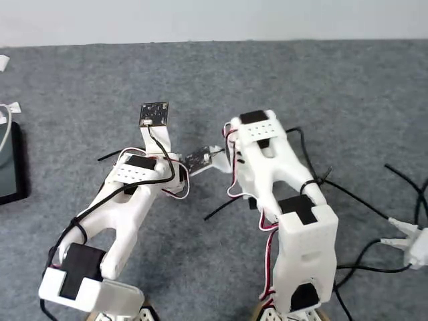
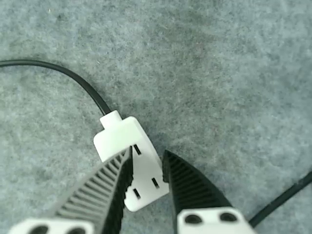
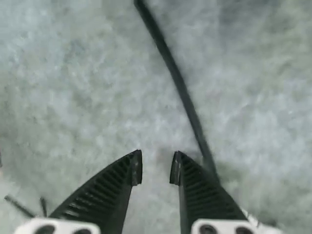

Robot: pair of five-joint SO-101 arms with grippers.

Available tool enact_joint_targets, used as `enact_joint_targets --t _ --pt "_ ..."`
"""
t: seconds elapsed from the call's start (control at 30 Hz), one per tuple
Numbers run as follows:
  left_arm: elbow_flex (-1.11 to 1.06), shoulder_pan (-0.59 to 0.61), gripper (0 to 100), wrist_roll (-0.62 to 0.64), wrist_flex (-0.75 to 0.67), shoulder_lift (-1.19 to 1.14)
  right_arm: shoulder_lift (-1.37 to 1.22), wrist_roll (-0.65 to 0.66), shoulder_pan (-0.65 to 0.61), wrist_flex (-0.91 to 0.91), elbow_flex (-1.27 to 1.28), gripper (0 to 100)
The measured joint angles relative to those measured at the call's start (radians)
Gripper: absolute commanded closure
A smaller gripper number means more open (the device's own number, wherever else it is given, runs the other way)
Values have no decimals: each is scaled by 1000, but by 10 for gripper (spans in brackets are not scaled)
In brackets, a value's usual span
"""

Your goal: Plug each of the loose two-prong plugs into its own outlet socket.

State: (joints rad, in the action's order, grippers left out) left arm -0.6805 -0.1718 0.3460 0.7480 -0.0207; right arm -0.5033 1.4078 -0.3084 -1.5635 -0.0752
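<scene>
1. Outlet socket, white, flat on the grey felt counter, slots facing up, its black cord curving away from the narrow end.
2. Left tool partly apart, straddling the socket's slotted end from above, one ribbed finger overlapping the socket's edge. Touching or not, cannot tell; nothing clearly clamped.
3. Second dark cord crossing a corner of the felt near the other finger, apart from the socket.
4. Right tool slightly apart, nothing between the tips, hanging over bare felt, with a black cable running just beside one finger.
5. Seen from the high view: one white arm and the other arm bent forward over mid-counter, close together. White connector with black leads near the right edge, well apart from both arms. Dark flat device at the left edge.
</scene>
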Motion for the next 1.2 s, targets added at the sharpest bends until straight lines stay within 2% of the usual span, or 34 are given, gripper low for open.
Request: enact_joint_targets --t 0.17,0.37,0.53,0.73,0.93,1.07,1.2 --pt "0 0 988 3 0 0 9 -25 -9 71 57 840" --pt "0 0 988 2 0 0 17 -101 -14 144 63 991" --pt "0 0 988 2 0 0 17 -143 -14 199 63 984" --pt "0 2 988 2 0 0 25 -163 -17 166 63 977" --pt "0 8 988 2 0 0 195 -176 -69 35 123 846" --pt "-21 3 988 -2 0 26 319 -181 -97 124 259 857" --pt "-54 -8 988 -43 0 57 362 -238 -107 347 420 865"
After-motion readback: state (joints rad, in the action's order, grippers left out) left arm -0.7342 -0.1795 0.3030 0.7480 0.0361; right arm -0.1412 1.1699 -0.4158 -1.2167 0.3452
